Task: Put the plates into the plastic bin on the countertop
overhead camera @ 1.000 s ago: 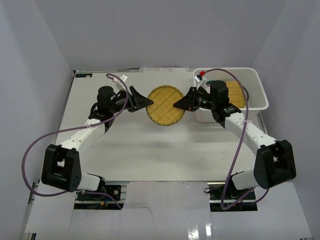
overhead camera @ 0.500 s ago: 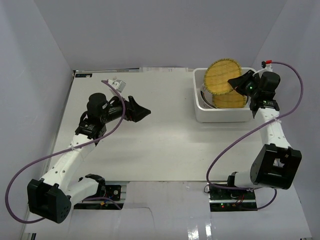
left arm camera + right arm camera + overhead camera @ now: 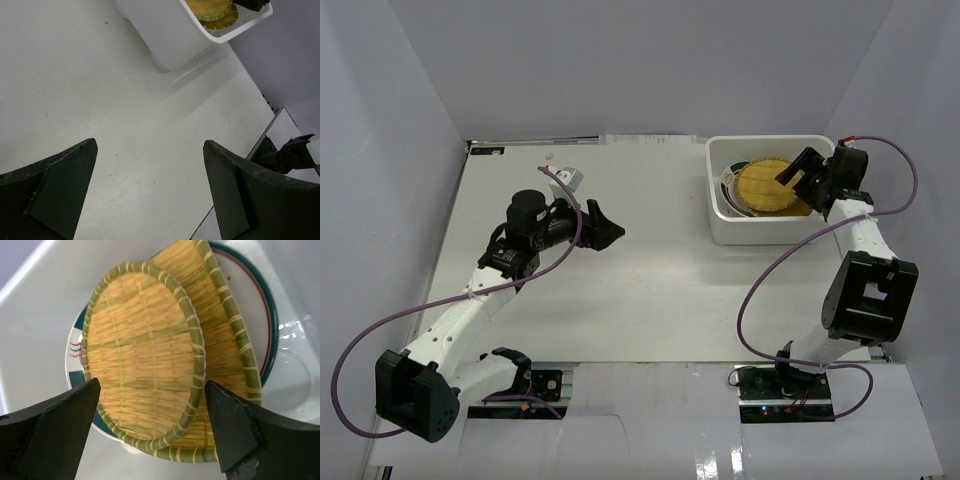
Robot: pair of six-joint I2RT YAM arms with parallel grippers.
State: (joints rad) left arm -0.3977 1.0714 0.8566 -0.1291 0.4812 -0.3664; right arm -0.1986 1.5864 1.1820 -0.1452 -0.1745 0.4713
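Right tool (image 3: pixel 150 405) spread apart, empty, just above plastic bin (image 3: pixel 760 230) | round woven plate (image 3: pixel 145 350) inside bin, atop squarish woven plate (image 3: pixel 227 370) and patterned-rim plate (image 3: pixel 262 310) | left tool (image 3: pixel 150 145) apart, empty, well clear of bin over counter (image 3: pixel 650 290) | woven plates judged light, stiff, grippy: pinch at rim

I am looking at two slim arms built alike. The left arm (image 3: pixel 455 325) and the right arm (image 3: pixel 860 235) both have white tube links joined by chunky black joint housings (image 3: pixel 868 300). Each ends in a black pincer, the left pincer (image 3: pixel 608 220) and the right pincer (image 3: pixel 797 168), with broad, wedge-shaped matte fingers (image 3: pixel 235 435). A purple cable (image 3: pixel 370 330) loops along the left arm. A second purple cable (image 3: pixel 739 322) runs along the right one and ends in a small red plug (image 3: pixel 847 141).
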